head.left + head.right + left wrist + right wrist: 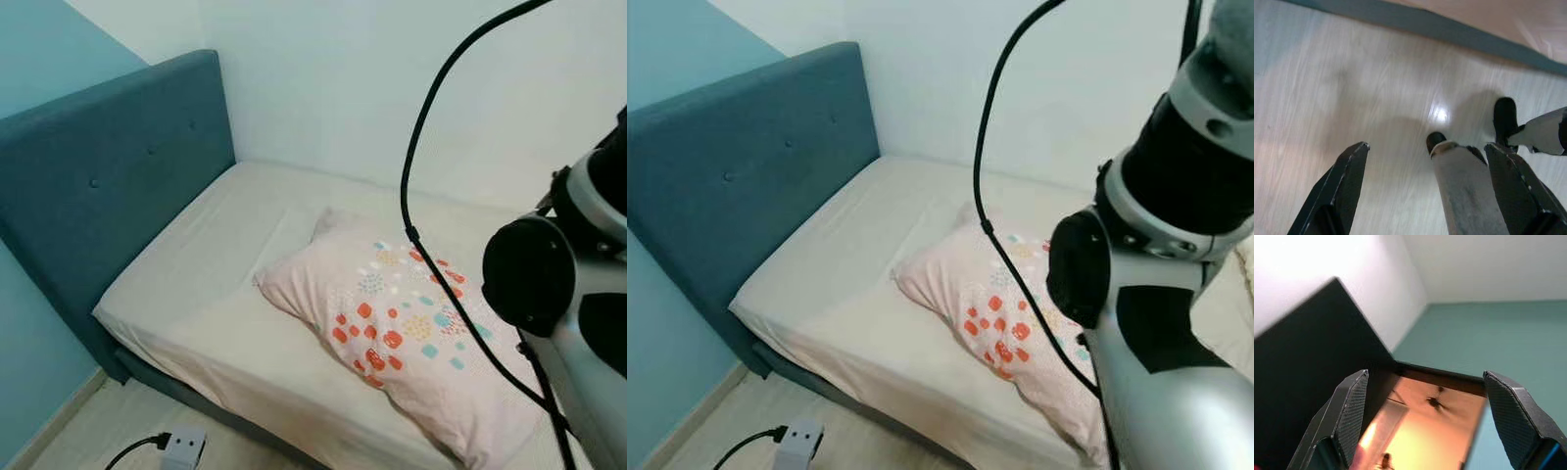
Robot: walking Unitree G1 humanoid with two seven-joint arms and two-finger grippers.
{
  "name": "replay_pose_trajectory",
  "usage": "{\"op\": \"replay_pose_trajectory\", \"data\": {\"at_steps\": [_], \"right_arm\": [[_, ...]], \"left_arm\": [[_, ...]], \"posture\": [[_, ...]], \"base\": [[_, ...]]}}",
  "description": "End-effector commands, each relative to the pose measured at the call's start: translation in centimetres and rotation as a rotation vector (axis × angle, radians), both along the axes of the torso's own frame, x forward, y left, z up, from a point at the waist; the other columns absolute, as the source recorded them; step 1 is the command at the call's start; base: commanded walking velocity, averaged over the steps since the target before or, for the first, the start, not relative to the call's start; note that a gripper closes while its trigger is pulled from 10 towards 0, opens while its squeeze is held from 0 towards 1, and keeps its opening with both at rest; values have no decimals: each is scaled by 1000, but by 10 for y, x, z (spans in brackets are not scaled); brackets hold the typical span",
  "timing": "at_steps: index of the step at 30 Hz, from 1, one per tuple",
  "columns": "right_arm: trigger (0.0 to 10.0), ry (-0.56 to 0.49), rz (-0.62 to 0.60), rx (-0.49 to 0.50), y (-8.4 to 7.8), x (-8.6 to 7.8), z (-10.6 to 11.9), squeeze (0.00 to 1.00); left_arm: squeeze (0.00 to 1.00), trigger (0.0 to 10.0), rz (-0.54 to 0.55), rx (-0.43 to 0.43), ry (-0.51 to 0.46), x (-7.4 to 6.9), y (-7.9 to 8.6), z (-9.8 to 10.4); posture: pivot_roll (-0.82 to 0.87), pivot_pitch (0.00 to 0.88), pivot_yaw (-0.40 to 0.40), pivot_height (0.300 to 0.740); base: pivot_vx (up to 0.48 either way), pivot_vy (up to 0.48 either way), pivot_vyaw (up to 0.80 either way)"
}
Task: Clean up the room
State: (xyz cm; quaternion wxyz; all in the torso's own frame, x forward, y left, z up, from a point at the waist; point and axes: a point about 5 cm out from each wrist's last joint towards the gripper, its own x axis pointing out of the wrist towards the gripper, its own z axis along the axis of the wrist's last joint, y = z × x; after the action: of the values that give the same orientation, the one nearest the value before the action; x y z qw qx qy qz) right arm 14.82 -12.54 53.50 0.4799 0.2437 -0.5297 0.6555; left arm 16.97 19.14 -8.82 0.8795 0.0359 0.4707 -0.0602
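A pale pink pillow (pixel 407 328) with red, orange and blue spots lies askew on the bed's cream sheet (pixel 196 284), toward the near edge. My right arm (pixel 1156 294) is raised close to the camera at the right, above the pillow's end. In the right wrist view my right gripper (pixel 1426 373) is open with nothing between its fingers, pointing up at a wall, a ceiling and a dark panel (pixel 1308 362). My left gripper (pixel 1427 146) hangs open and empty over the pale wood floor (pixel 1352 98), near my own leg (pixel 1464 191).
A teal padded headboard (pixel 108 186) stands at the bed's left, against a teal wall. White wall runs behind the bed. A white part of my left arm with a black cord shows above the floor by the bed's near corner. A black cable (pixel 421 245) hangs across the view.
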Motion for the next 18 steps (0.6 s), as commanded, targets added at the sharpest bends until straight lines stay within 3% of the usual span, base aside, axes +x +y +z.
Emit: {"op": "replay_pose_trajectory", "data": {"at_steps": [1,2,3,4,5,6,7,8,9,10,11,12,13,15,16,18], "right_arm": [[10000,147,-137,36,-16,37,-16,0],[10000,147,-137,36,-16,37,-16,0],[10000,418,-335,51,-32,92,-49,0],[10000,418,-335,51,-32,92,-49,0],[10000,629,-500,39,-46,131,-87,0],[10000,629,-500,39,-46,131,-87,0],[10000,972,-748,-49,-65,186,-173,0],[10000,972,-748,-49,-65,186,-173,0],[10000,1196,-901,-145,-80,206,-245,0],[10000,1196,-901,-145,-80,206,-245,0],[10000,1371,-1011,-248,-90,209,-313,0],[10000,1534,-1047,-313,-99,201,-372,0],[10000,1534,-1047,-313,-99,201,-372,0],[10000,1739,-1073,-353,-106,183,-435,0],[10000,1739,-1073,-353,-106,183,-435,0],[10000,1874,-1077,-358,-109,167,-470,0]], "left_arm": [[0,10000,-2,-7,8,-3,-3,-2],[0,10000,-2,-7,8,-3,-3,-2],[0,10000,6,-9,7,-3,-4,-2],[0,10000,6,-9,7,-3,-4,-2],[0,10000,11,-10,6,-3,-4,-2],[0,10000,11,-10,6,-3,-4,-2],[0,10000,15,-8,6,-3,-5,-2],[0,10000,15,-8,6,-3,-5,-2],[0,10000,16,-7,7,-3,-5,-2],[0,10000,16,-7,7,-3,-5,-2],[0,10000,19,-5,6,-3,-5,-2],[0,10000,22,-4,5,-2,-4,-2],[0,10000,22,-4,5,-2,-4,-2],[0,10000,26,-3,-1,0,-4,-1],[0,10000,26,-3,-1,0,-4,-1],[0,10000,42,-5,-14,5,-4,1]], "posture": [[35,6,3,730],[35,6,3,730],[37,5,1,730],[37,5,1,730],[37,5,1,730],[37,5,1,730],[33,0,1,730],[33,0,1,730],[33,0,2,730],[33,0,2,730],[34,0,4,730],[32,0,4,730],[32,0,4,730],[33,0,2,730],[33,0,2,730],[30,0,2,730]], "base": [[0,0,0],[0,0,0],[0,0,0],[0,0,0],[0,0,0],[0,0,0],[0,0,0],[0,0,0],[0,0,0],[0,0,0],[0,0,0],[0,0,0],[0,0,0],[0,0,0],[0,0,0],[0,0,0]]}}
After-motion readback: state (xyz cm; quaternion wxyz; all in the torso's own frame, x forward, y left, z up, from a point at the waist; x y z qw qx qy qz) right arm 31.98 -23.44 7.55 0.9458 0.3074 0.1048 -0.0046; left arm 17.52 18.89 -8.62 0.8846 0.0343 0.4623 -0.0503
